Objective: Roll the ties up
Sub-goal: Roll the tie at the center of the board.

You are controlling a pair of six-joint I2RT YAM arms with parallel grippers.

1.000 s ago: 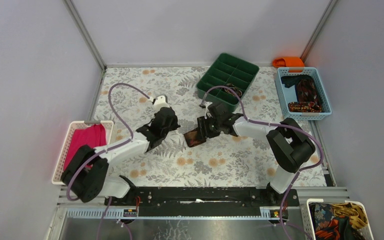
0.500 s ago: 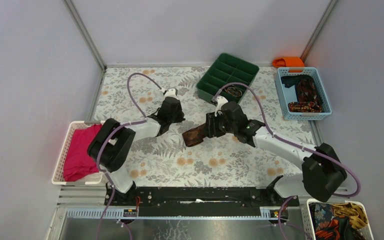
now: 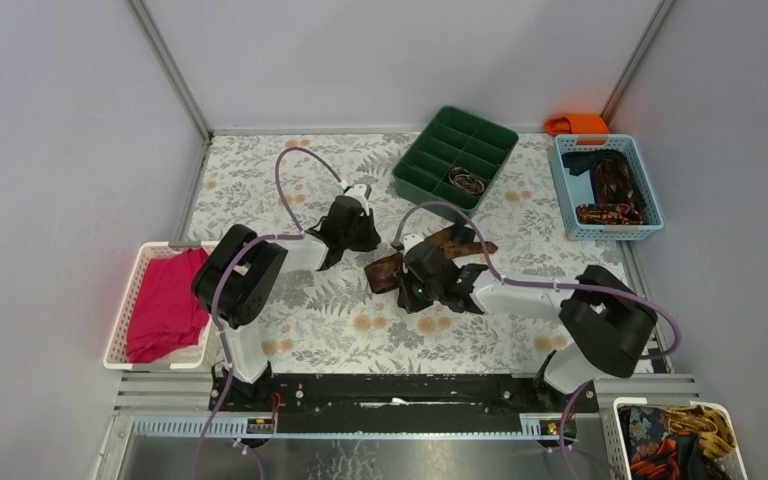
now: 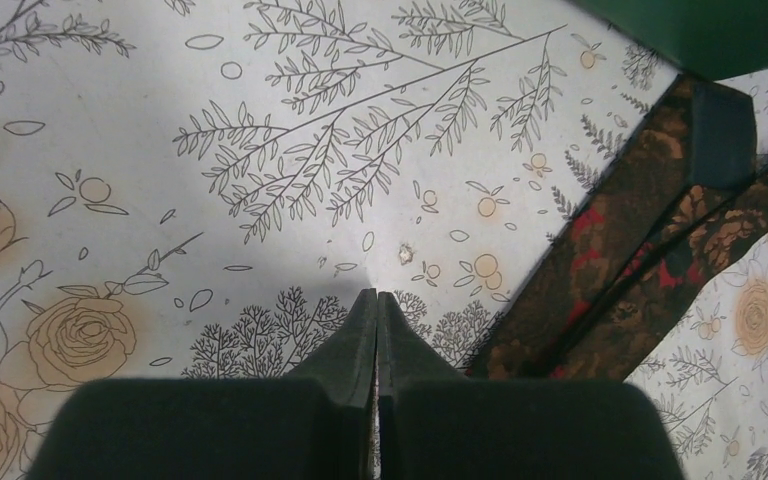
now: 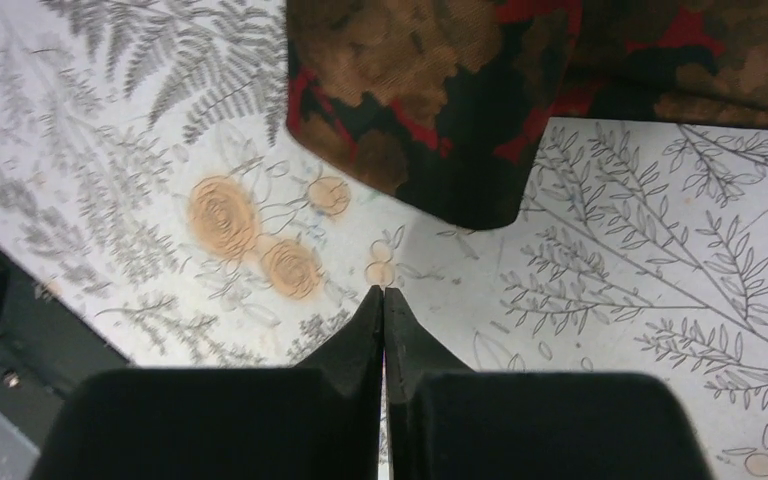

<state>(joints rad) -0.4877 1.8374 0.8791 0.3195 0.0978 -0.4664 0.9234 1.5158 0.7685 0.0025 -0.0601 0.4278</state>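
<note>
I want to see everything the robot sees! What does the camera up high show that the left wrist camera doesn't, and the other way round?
Only the high camera shows the right arm, the blue basket and the magenta cloth. Only the left wrist camera shows the left tool's tips pressed shut with nothing between them. Both show the tie lying on the flowered table, and the green tray.
</note>
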